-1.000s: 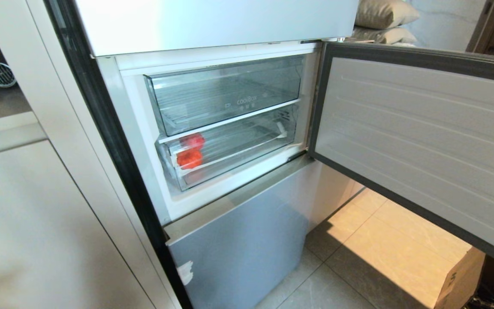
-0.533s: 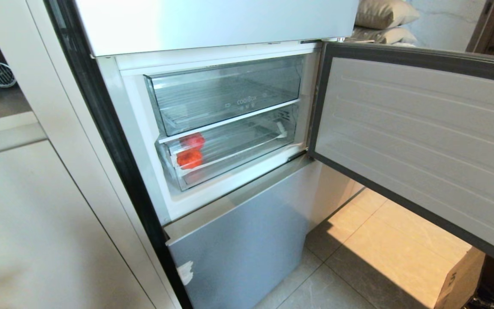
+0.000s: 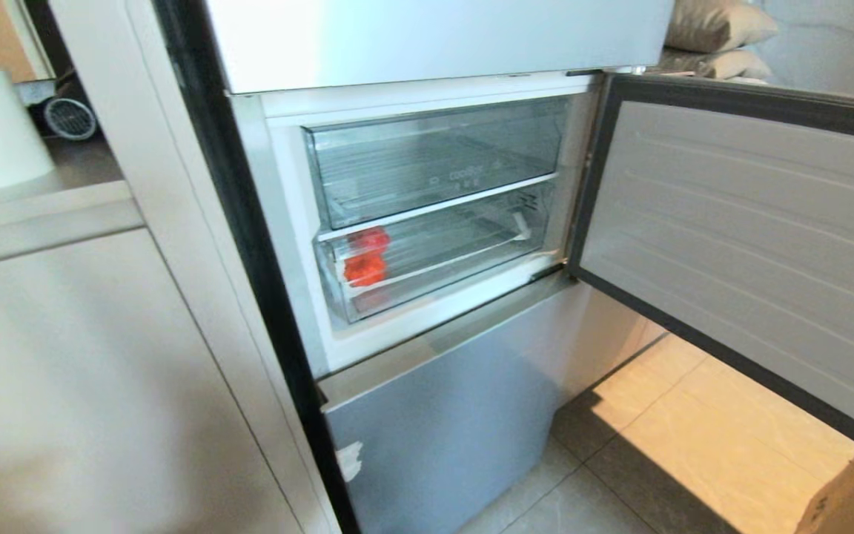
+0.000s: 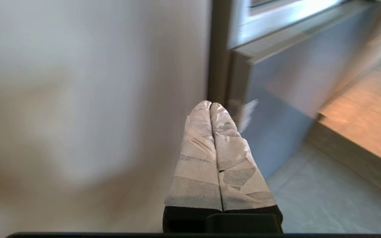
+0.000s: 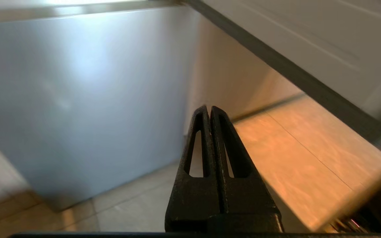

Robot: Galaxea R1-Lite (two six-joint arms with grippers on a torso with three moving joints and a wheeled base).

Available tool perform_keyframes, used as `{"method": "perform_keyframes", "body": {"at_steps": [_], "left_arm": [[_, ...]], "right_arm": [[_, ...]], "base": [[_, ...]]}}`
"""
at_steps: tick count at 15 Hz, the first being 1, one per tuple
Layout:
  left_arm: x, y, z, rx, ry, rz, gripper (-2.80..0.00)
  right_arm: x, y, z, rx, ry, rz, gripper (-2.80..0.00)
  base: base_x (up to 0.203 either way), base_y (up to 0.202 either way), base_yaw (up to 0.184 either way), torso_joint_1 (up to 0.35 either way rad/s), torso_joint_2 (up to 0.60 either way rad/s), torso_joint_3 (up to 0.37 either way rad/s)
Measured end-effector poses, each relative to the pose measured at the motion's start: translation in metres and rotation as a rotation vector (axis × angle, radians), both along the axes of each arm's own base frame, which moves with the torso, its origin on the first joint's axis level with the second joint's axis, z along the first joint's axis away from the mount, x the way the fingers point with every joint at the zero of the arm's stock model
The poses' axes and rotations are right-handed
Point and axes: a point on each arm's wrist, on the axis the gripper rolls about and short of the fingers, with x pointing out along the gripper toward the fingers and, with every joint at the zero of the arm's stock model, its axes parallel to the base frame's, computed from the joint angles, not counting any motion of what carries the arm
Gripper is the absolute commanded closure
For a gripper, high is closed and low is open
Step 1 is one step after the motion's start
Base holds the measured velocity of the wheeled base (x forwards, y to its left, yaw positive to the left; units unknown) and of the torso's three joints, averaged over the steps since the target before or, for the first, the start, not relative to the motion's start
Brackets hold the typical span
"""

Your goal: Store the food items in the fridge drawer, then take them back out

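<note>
Head view: the fridge's middle compartment stands open, its door (image 3: 753, 252) swung out to the right. Two clear bins sit inside, one above the other. The upper bin (image 3: 434, 159) looks bare. The lower one, the fridge drawer (image 3: 442, 256), carries whitish tape at its right front corner and is pushed in. At its left end, behind the clear front wall, lie two glossy red-orange pieces, the food items (image 3: 365, 267), one just behind the other and apparently touching. Neither arm shows here.

Left wrist view: the left end effector (image 4: 211, 105) hangs low before the pale cabinet panel (image 4: 78, 99) and the grey lower door (image 4: 276, 109), its tape-wrapped fingers (image 4: 198, 142) pressed together on nothing.

Right wrist view: the right end effector (image 5: 208, 110) is likewise low, over the tiled floor (image 5: 293, 148) beside the grey lower door, with its black slotted fingers pressed together and empty.

Handling, as a judgement: the drawer is stiff, light plastic, and its curled front lip is the natural place to hook and pull straight out along the rails; a skewed pull could bind it. The red pieces look small, round and slick, so they may roll or squirt from a pinch. A grip across the widest part, from above once the drawer is out, seems safest, with modest squeeze in case they are soft.
</note>
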Motion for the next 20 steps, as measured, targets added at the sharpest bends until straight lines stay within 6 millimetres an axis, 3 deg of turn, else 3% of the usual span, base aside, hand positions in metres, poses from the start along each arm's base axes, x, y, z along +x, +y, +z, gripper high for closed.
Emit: {"method": "perform_keyframes", "body": {"at_steps": [15, 20], "left_arm": [[0.0, 0.0, 0.0, 0.0, 0.0, 0.001, 0.0], [0.0, 0.0, 0.0, 0.0, 0.0, 0.0, 0.0]], "right_arm": [[0.0, -0.0003, 0.0004, 0.046, -0.003, -0.01, 0.0], [-0.0002, 0.0, 0.0006, 0.009, 0.0, 0.002, 0.0]], "base": [[0.001, -0.008, 0.171, 0.003, 0.0, 0.002], [0.0, 0.001, 0.035, 0.002, 0.0, 0.001]]}}
